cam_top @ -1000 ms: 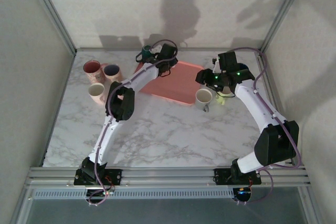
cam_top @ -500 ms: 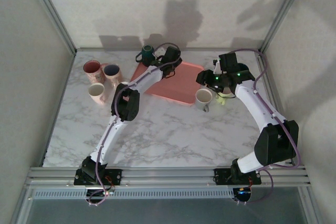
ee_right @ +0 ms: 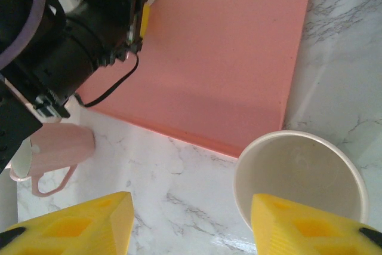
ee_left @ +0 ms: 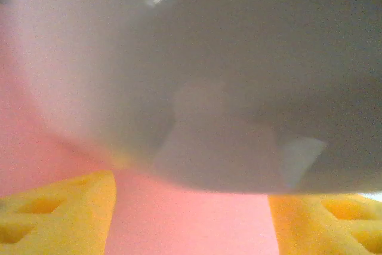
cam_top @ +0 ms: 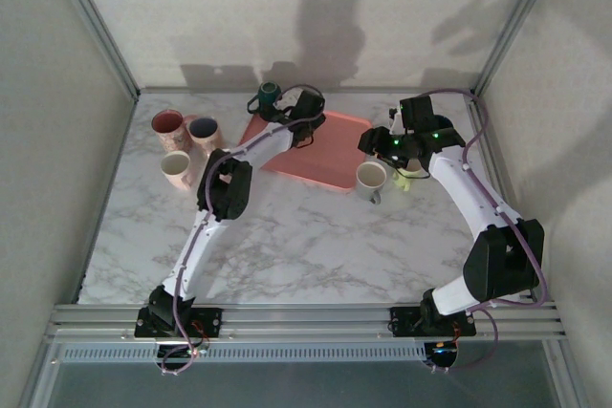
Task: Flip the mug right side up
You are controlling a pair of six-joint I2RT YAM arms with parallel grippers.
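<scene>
A pale mug (ee_left: 227,88) sits between the wide fingers of the left gripper (ee_left: 191,207), over the pink tray (ee_left: 36,147). I cannot tell if they squeeze it, or if it is turned up yet. The right gripper (ee_right: 191,219) is open and empty.

Pink tray (ee_right: 227,46) up top, left arm (ee_right: 65,40) black over its left corner. Cream cup (ee_right: 298,177) upright just below the tray; pink mug (ee_right: 62,147) stands upright, left of it. Right claw (ee_right: 191,225) spread wide.

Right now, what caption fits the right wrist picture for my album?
Open right end effector hovers by an upright cream mug beside the tray.
</scene>
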